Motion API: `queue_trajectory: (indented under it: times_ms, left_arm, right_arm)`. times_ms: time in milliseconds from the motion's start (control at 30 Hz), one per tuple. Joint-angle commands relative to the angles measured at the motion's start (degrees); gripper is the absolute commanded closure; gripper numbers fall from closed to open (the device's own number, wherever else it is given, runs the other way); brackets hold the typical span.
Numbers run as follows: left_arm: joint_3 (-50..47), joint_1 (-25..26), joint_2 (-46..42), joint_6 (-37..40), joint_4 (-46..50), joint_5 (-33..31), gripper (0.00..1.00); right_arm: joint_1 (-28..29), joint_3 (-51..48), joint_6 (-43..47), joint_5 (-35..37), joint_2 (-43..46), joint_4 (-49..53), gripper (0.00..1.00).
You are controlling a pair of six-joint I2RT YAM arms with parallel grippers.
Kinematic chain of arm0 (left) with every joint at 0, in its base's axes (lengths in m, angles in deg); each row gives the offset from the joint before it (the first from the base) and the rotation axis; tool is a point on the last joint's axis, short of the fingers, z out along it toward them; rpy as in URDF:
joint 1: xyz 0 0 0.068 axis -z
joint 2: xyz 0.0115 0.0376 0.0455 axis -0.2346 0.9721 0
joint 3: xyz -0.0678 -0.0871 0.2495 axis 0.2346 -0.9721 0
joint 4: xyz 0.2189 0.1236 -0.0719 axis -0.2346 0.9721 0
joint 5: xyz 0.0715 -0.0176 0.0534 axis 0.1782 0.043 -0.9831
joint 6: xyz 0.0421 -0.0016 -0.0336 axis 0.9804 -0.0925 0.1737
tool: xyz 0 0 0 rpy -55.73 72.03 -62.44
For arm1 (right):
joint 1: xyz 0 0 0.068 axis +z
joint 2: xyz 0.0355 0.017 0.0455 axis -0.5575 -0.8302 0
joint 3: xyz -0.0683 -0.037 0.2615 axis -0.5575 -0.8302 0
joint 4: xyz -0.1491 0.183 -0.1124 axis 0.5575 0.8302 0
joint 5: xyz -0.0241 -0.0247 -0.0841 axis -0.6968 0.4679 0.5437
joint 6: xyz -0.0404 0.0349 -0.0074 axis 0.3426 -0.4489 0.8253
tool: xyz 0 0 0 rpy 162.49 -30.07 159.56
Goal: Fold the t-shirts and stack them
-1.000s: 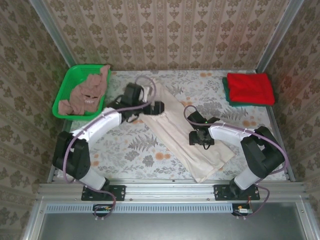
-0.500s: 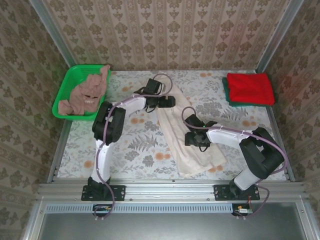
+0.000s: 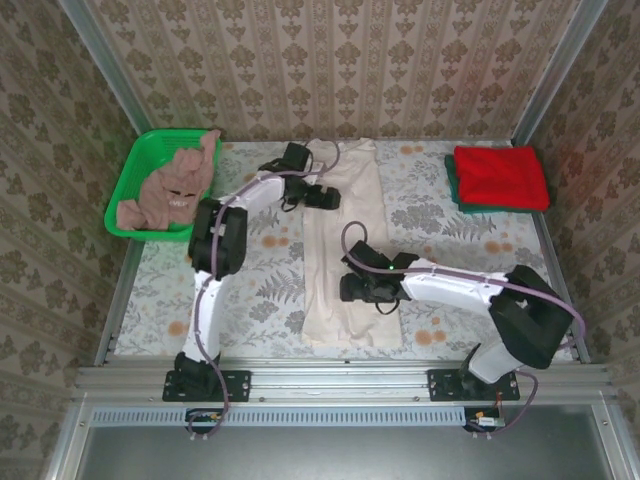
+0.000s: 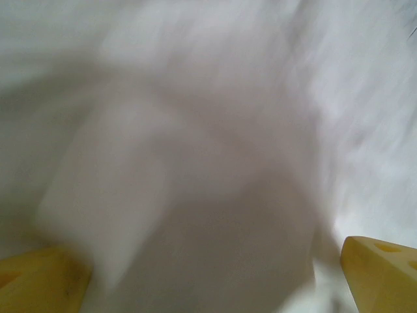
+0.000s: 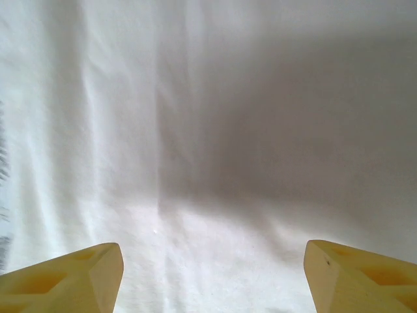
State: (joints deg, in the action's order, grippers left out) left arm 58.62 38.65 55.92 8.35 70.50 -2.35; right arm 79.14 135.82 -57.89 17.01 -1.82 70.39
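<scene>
Cream cloth runs as 1 long narrow strip down the middle of the top view: the cream t-shirt [image 3: 345,245] lies flat on the table [image 3: 250,290], from upper centre to lower centre, and looks folded lengthwise. You have the left gripper [image 3: 323,197] at the strip's upper left edge and the right gripper [image 3: 353,288] over its lower part. 1 pincer at each end is how you would keep a long piece straight, I judge.

Both pincers are spread and hold nothing. In the right wrist view the 2 yellow fingertips [image 5: 71,277] sit far apart over smooth cloth. The left wrist view is blurred, but its fingertips [image 4: 381,274] also stand wide with cloth below.

At upper right the red t-shirt [image 3: 502,172] lies folded on the dark green t-shirt [image 3: 452,192], so that is likely your stack. The pink-brown t-shirt [image 3: 170,190] sits crumpled in the green basket [image 3: 132,168] at upper left, not yet folded.
</scene>
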Motion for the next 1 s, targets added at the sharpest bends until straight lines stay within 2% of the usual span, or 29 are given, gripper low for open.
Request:
queue_trajectory:
  times_ms: [0, 100, 167, 267, 400, 533, 600, 733, 900, 967]
  left_arm:
    - [-7.84, -0.97, -9.93, 1.75, 0.78, -7.09, 0.0]
    - [-14.4, -1.0, -14.79, 0.87, 0.62, -9.13, 0.0]
    - [-19.48, -0.34, -18.22, -0.49, -1.06, -7.98, 0.0]
    - [-28.44, 3.85, -23.55, -2.64, -5.9, -6.1, 0.0]
    - [-38.69, 8.79, -29.29, -6.13, -8.84, -5.99, 0.07]
    - [-45.96, 11.12, -31.42, -8.95, -10.08, -3.92, 0.22]
    - [-49.79, 12.05, -31.77, -10.25, -11.92, -2.48, 0.26]
    - [-55.71, 12.23, -33.51, -12.92, -13.49, -2.65, 0.57]
    - [-59.36, 12.02, -35.75, -14.24, -14.27, -2.88, 0.69]
    - [-60.06, 12.03, -36.69, -15.1, -14.15, -2.95, 0.69]
  right_arm:
    - [-3.3, 2.97, 4.29, 3.5, 1.32, 2.19, 0.24]
    - [-6.58, 6.18, 7.53, 3.63, -3.75, 1.86, 0.25]
    - [-7.19, 8.33, 8.86, 4.32, -7.87, 2.14, 0.25]
    - [-8.69, 10.58, 9.72, 4.29, -14.21, 1.39, 0.26]
    - [-11.03, 12.5, 9.9, 4.26, -20.23, 2.07, 0.29]
    - [-11.98, 12.21, 10.88, 1.31, -22.5, -0.8, 0.43]
    - [-11.96, 13.1, 10.94, 1.11, -23.58, 0.11, 0.48]
    - [-12.36, 12.25, 10.51, 1.87, -22.93, 0.18, 0.5]
    - [-13.52, 9.56, 9.4, 1.84, -20.79, -0.62, 0.49]
    - [-13.53, 8.9, 9.02, 1.82, -19.92, -0.47, 0.48]
